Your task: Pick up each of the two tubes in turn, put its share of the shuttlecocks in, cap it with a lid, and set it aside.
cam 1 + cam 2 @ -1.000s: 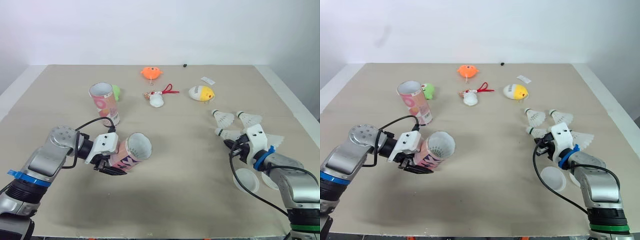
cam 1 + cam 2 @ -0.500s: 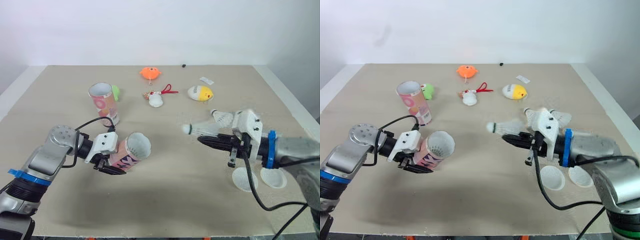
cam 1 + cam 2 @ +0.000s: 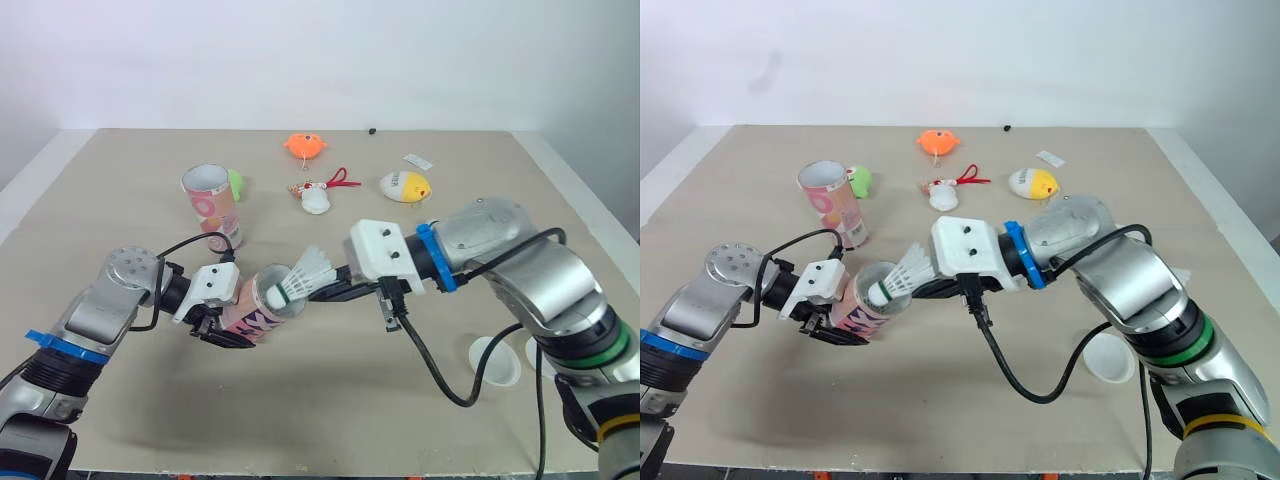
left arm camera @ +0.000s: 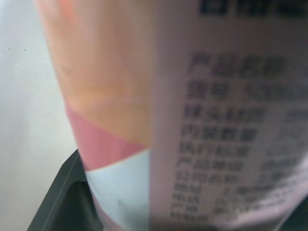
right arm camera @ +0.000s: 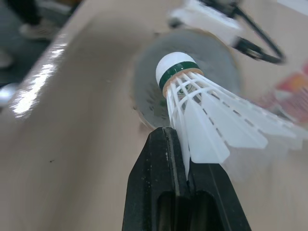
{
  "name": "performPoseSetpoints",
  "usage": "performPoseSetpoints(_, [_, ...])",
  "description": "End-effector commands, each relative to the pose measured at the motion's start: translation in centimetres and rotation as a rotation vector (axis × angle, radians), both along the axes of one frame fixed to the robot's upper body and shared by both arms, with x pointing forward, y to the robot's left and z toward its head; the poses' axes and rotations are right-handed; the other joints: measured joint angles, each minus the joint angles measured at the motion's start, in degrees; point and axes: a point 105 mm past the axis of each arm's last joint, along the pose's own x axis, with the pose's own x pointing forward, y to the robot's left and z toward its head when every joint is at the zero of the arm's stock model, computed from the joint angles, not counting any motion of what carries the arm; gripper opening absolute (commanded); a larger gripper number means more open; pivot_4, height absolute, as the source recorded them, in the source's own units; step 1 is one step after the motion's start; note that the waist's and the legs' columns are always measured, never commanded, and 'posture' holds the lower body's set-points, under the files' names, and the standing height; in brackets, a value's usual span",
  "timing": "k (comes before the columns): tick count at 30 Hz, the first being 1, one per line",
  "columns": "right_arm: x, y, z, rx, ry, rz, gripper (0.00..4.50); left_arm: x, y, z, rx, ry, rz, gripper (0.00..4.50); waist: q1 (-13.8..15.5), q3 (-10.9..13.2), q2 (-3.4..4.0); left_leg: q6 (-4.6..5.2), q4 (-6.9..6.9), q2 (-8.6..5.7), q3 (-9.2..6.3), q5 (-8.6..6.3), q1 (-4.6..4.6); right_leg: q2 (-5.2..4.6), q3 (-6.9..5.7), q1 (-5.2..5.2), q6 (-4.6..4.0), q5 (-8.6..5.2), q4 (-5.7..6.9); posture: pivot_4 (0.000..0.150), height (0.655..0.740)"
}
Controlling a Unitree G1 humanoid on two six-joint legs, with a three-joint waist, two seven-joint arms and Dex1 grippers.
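Two tubes: upright tube point(image 3: 210, 205), held tube point(image 3: 255, 308); one shuttlecock point(image 3: 305, 272) in right gripper point(image 3: 323, 291).

Ahead of your right gripper point(image 3: 332, 291): the held tube's point(image 3: 262, 308) open mouth, with the shuttlecock point(image 3: 305, 274) cork at it.
Beyond your left gripper point(image 3: 228, 328): an upright tube point(image 3: 212, 208) stands near.
Below your right gripper: bare table point(image 3: 330, 400), free to pass.

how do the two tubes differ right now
The near tube is gripped by the left claw and tipped sideways; the far tube stands upright on the table, untouched. A shuttlecock sits at the near tube's mouth, none at the far tube's. Both are uncapped and pink-patterned.
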Motion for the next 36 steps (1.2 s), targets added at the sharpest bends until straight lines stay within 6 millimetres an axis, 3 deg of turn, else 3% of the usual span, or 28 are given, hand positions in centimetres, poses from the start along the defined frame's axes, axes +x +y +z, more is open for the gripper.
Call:
performPoseSetpoints(1, [0.1,0.7,0.5,-0.022,-0.054,0.050,0.06,-0.4,0.1,-1.5,0.032,0.040,0.015,2.99,0.0,0.0,0.00,0.00,0.00,0.00,0.01,0.00,0.00,0.01,-0.01,-0.01,0.00,0.00,0.00,0.150,0.7400])
performPoseSetpoints(3, [0.3,1.4,0.9,-0.012,-0.056,0.059,0.06,-0.4,0.1,-1.4,0.032,0.039,0.015,2.99,-0.1,0.0,0.01,0.00,0.02,-0.01,0.03,0.00,0.02,0.03,-0.04,-0.01,0.00,0.00,0.01,0.150,0.7400])
performPoseSetpoints(4, [0.4,1.7,1.1,-0.006,-0.055,0.061,0.70,-0.4,0.1,-1.4,0.031,0.038,0.016,2.99,-0.2,0.0,0.00,0.00,0.02,0.01,0.06,0.00,0.03,0.07,-0.04,-0.05,-0.01,0.01,0.03,0.150,0.7400])
performPoseSetpoints(9, [-1.0,2.0,3.4,0.101,0.058,0.128,2.91,-0.3,-0.1,-1.2,0.032,0.032,0.016,2.99,0.1,0.0,0.00,0.03,0.04,0.08,-0.11,0.02,0.04,0.15,-0.18,-0.02,-0.10,0.02,0.11,0.150,0.7400])
performPoseSetpoints(11, [-1.5,1.8,3.7,0.123,0.102,0.147,4.05,-0.2,-0.1,-1.2,0.032,0.031,0.016,2.99,0.1,0.0,0.00,0.03,0.04,0.07,-0.10,0.02,0.03,0.05,-0.18,0.00,-0.11,0.03,0.10,0.150,0.7400])
performPoseSetpoints(16, [-1.5,-0.6,5.7,0.292,0.253,0.059,4.05,-0.2,-0.4,-1.0,0.031,0.031,0.006,2.99,0.3,0.0,-0.03,0.03,0.04,0.03,-0.19,0.02,0.00,-0.01,-0.20,0.04,-0.09,0.04,0.10,0.150,0.7400])
performPoseSetpoints(19, [0.4,-0.4,6.0,0.352,0.261,-0.089,4.05,-0.1,-0.3,-1.0,0.034,0.032,0.005,2.99,0.3,0.0,-0.02,0.03,0.03,0.00,-0.10,0.02,0.02,-0.04,-0.19,0.02,-0.08,0.06,0.10,0.150,0.7400])
performPoseSetpoints(21, [2.0,0.0,5.2,0.341,0.274,-0.202,3.25,-0.1,-0.3,-1.0,0.036,0.033,0.003,2.99,0.3,0.0,-0.02,0.03,0.03,0.00,-0.10,0.02,0.04,0.03,-0.22,0.02,-0.08,0.03,0.10,0.150,0.7400])
performPoseSetpoints(28, [0.7,1.9,2.9,0.240,0.327,-0.156,0.06,0.1,-0.5,-0.8,0.036,0.027,-0.003,2.99,0.3,0.0,-0.02,0.06,0.03,-0.02,-0.12,0.04,-0.02,0.03,-0.19,-0.01,-0.07,0.03,0.09,0.150,0.7400])
performPoseSetpoints(36, [-0.3,4.5,1.8,0.075,0.377,-0.048,0.06,0.1,-0.5,-0.7,0.038,0.020,-0.001,2.99,0.2,0.0,0.00,0.06,0.04,-0.02,-0.17,0.04,-0.06,0.02,-0.23,-0.05,-0.03,0.04,0.10,0.150,0.7400])
